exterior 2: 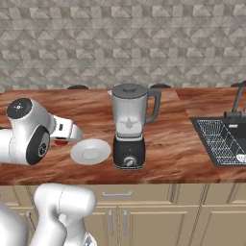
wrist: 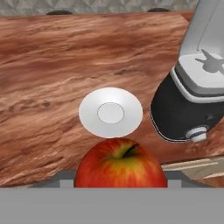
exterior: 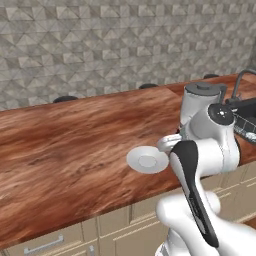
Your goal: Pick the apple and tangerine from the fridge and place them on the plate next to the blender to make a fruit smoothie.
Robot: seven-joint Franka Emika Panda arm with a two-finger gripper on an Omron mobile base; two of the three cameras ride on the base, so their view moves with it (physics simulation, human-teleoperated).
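While held over the wooden table (exterior 2: 192, 144), clamped between the jaws of the gripper (wrist: 120, 181) and carried low at the near edge of the hand view: the apple (wrist: 120, 164), red with a yellow flush and a dark stem, pinched at its sides rather than resting on anything. From the right base view, just a sliver of red (exterior 2: 60, 142) peeking beneath the white hand, left of the dish and above the table surface.

Next to the right, the plate (wrist: 110, 112), small, round, pale, lying bare on the table just beyond the fruit, nothing on it yet. Seen again in the left base view (exterior: 147, 159) near the table's front edge, partly behind the arm.

Further right, the blender (exterior 2: 129, 126), translucent jar upright on its black base with a round knob, just beside the plate but not touching it. Far right, a dark sink (exterior 2: 226, 141) with a wire rack and tap.

Judging progress: first fruit fetched and brought nearly over its target, release not yet made. Left to do, by this reckoning: lower and let go onto the plate, then go to the fridge for the tangerine and set it alongside. Roughly the first half near completion.
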